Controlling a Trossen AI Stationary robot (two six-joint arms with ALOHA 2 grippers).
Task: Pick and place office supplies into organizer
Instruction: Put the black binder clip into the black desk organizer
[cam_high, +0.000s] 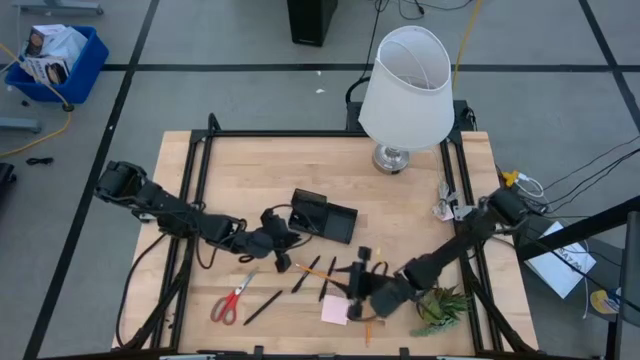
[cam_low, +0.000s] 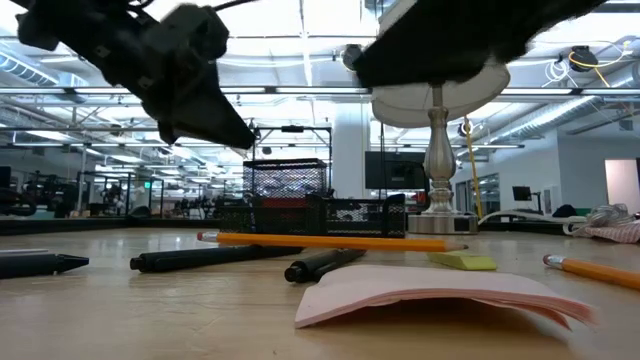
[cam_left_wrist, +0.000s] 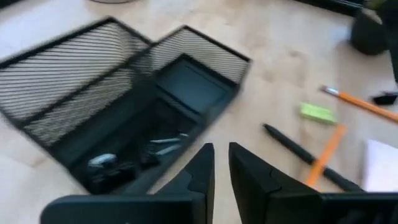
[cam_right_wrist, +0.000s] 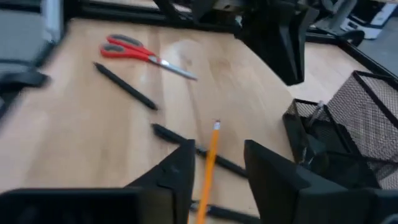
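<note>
The black mesh organizer (cam_high: 325, 215) stands mid-table, with small dark bits in its low tray (cam_left_wrist: 124, 162). My left gripper (cam_left_wrist: 222, 163) hovers just off its near corner, fingers a narrow gap apart and nothing between them. My right gripper (cam_right_wrist: 217, 149) is open above an orange pencil (cam_right_wrist: 210, 155), which lies on the table among black pens (cam_high: 305, 275). Red-handled scissors (cam_high: 232, 300) and another pen (cam_high: 262, 307) lie near the front left. A pink sticky pad (cam_high: 335, 310) and a yellow-green eraser piece (cam_left_wrist: 318, 112) rest flat on the wood.
A white-shaded lamp (cam_high: 405, 90) stands at the far edge, right of centre. A small green plant (cam_high: 440, 305) sits by the near right corner, beside my right arm. A second pencil (cam_low: 590, 270) lies to the right. Crumpled white material (cam_high: 445, 205) lies at the right edge.
</note>
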